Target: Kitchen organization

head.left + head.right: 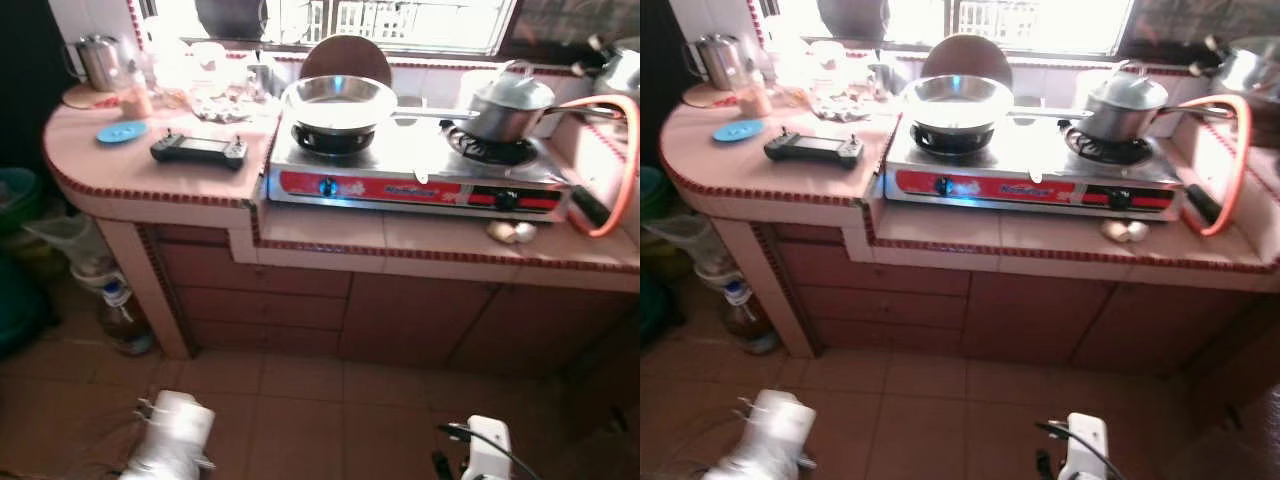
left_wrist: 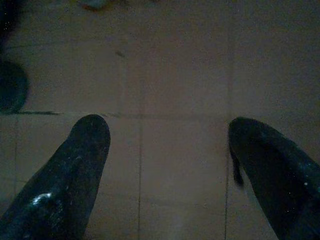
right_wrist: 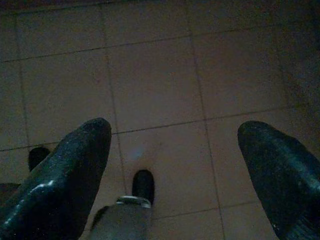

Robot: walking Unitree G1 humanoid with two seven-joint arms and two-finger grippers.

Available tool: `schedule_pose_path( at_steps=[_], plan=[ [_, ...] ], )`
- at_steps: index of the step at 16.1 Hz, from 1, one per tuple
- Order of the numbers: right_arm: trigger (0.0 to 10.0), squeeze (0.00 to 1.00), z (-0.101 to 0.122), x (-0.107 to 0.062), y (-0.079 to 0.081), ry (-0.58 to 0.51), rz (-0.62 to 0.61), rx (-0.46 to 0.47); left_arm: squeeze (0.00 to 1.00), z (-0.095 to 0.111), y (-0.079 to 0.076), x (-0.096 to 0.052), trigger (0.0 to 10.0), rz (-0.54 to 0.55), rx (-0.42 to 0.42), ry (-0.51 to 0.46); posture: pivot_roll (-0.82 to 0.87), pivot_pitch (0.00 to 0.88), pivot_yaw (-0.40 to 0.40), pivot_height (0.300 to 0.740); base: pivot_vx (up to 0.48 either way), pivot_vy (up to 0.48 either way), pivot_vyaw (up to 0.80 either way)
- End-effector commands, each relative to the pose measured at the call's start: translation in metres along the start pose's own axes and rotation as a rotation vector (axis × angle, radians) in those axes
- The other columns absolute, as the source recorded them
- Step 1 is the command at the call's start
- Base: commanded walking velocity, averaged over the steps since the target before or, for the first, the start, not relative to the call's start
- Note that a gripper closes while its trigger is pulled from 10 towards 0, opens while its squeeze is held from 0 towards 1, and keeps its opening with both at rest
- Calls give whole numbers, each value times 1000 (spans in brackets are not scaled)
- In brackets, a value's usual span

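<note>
While both arms hang low over the tiled floor [image 3: 160,75], the left gripper [image 2: 167,165] has its two black fingers spread wide with nothing between them, and the right gripper [image 3: 175,165] is likewise spread and empty. Both wrist views are dark.

Ahead stands a pink tiled counter [image 1: 180,185] with a red-dotted edge. On its right half sits a two-burner gas stove [image 1: 415,170] with a red front panel. A steel bowl-shaped pan [image 1: 338,103] rests on the left burner, a lidded saucepan [image 1: 510,108] on the right burner. An orange gas hose [image 1: 625,165] loops at the counter's right end. Two pale garlic-like bulbs [image 1: 512,232] lie in front of the stove.

Left of the stove lies a black handheld controller [image 1: 199,150], beside it a blue lid [image 1: 121,131], and a steel kettle [image 1: 97,60] in the far corner. A plastic bottle [image 1: 122,312] stands on the floor by the counter's left end.
</note>
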State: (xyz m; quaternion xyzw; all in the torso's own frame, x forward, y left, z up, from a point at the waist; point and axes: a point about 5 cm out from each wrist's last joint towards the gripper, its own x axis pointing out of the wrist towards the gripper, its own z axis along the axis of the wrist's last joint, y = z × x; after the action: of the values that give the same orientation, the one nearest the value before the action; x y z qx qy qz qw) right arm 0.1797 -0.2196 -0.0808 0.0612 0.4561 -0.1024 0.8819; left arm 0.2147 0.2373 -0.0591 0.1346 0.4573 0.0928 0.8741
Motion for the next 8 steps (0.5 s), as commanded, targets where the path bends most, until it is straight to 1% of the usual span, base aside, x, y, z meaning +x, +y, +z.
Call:
schedule_pose_path(
  at_steps=[1,2,3,4,5,6,7,8],
  plan=[
    [10000,0,13,1,-2,-43,1,32,0,9,-1,0,10000,-11,-54,-32,155,0,-71,740,0,0,0],
    [10000,0,28,3,-1,-84,14,52,0,11,-3,0,10000,-27,-105,-37,157,0,-77,740,0,0,0],
    [10000,0,41,4,5,-119,41,59,0,16,-5,1,10000,-43,-81,-50,161,0,-78,740,0,0,0],
    [10000,0,46,4,12,-136,78,67,0,17,-5,1,10000,-48,-86,-52,163,0,-77,740,0,0,0],
    [10000,0,54,5,27,-164,141,17,0,19,-8,0,10000,-78,-43,-53,163,0,-77,740,0,0,0],
    [10000,0,59,5,41,-184,179,-90,0,18,-14,0,10000,-124,-1,-50,155,0,-67,740,0,0,0],
    [10000,0,62,5,43,-193,183,-112,0,18,-21,-1,10000,-171,25,-59,154,0,-68,740,0,0,0],
    [10000,0,64,5,41,-199,179,-106,0,23,-32,-3,10000,-226,68,-87,154,0,-68,740,0,0,0]
  ],
)
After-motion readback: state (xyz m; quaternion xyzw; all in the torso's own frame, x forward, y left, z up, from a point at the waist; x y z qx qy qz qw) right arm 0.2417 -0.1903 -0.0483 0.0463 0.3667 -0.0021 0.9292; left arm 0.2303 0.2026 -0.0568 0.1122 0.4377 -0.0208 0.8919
